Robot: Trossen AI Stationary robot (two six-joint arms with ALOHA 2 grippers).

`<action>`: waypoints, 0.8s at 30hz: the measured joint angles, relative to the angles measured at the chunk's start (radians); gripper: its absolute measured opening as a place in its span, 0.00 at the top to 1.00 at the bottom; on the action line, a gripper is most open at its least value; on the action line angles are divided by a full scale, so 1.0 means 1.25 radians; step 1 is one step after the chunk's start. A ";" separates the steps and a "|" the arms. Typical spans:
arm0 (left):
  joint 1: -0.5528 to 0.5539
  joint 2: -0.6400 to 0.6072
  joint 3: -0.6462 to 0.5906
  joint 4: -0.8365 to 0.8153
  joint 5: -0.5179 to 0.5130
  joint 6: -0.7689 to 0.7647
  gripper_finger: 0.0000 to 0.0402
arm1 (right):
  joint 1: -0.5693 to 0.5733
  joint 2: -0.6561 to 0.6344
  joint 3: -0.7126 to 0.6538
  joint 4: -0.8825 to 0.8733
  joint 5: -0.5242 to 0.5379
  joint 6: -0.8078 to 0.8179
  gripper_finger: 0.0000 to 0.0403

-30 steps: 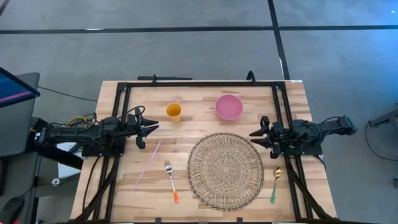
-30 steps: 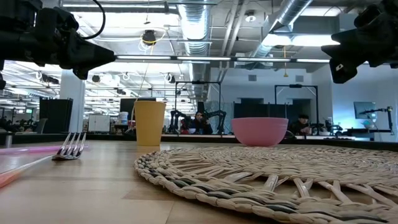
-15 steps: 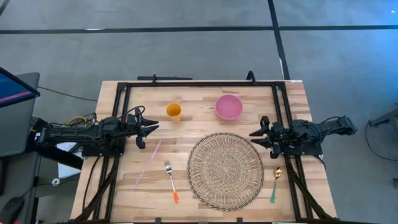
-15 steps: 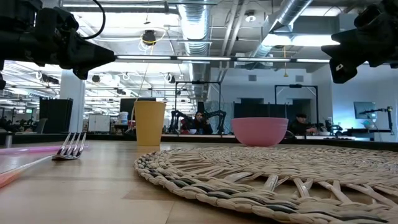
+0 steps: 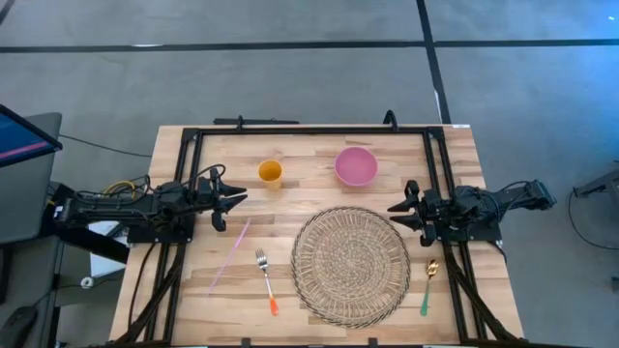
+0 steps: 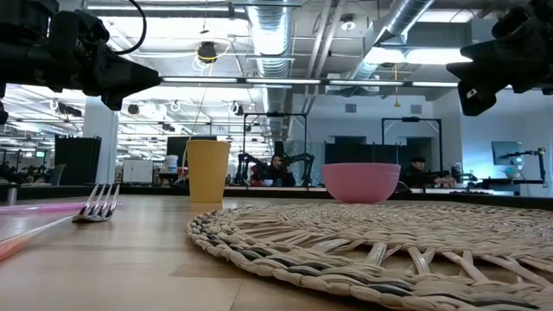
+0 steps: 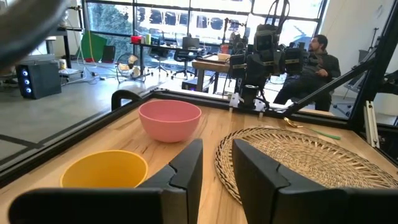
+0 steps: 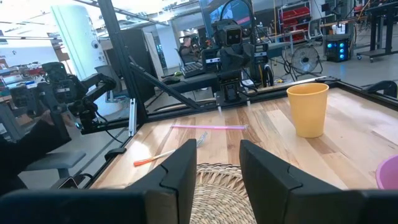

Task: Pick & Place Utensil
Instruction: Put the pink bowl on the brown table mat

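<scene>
Both my arms are parked at the sides of the bench [image 5: 319, 140]; left claw [image 5: 232, 205] hangs by the left edge near the yellow cup [image 5: 270, 173], fingers a bit apart and holding nothing; right claw [image 5: 398, 216] sits by the right edge, same narrow gap, empty. The fork [image 5: 265, 280] (orange handle) lies just left of the woven mat [image 5: 351, 264]; pink straw [image 5: 229, 255] further left; the gold spoon [image 5: 427, 286] lies right of the mat; pink bowl [image 5: 356, 165] at the back.
</scene>
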State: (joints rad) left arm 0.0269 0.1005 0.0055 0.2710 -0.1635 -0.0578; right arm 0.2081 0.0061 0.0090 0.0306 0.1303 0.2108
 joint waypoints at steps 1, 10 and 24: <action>0.000 0.000 0.000 0.000 0.000 0.000 0.78 | 0.000 0.000 0.000 0.000 0.000 0.000 0.71; 0.000 0.000 0.000 0.006 0.000 0.000 0.78 | 0.000 0.000 0.000 0.000 0.000 0.000 0.71; -0.002 0.000 0.000 0.031 0.001 -0.047 0.78 | -0.001 0.000 0.000 0.143 0.001 -0.096 0.71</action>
State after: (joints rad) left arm 0.0250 0.1001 0.0058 0.3098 -0.1627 -0.1165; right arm 0.2073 0.0063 0.0090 0.2093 0.1318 0.0904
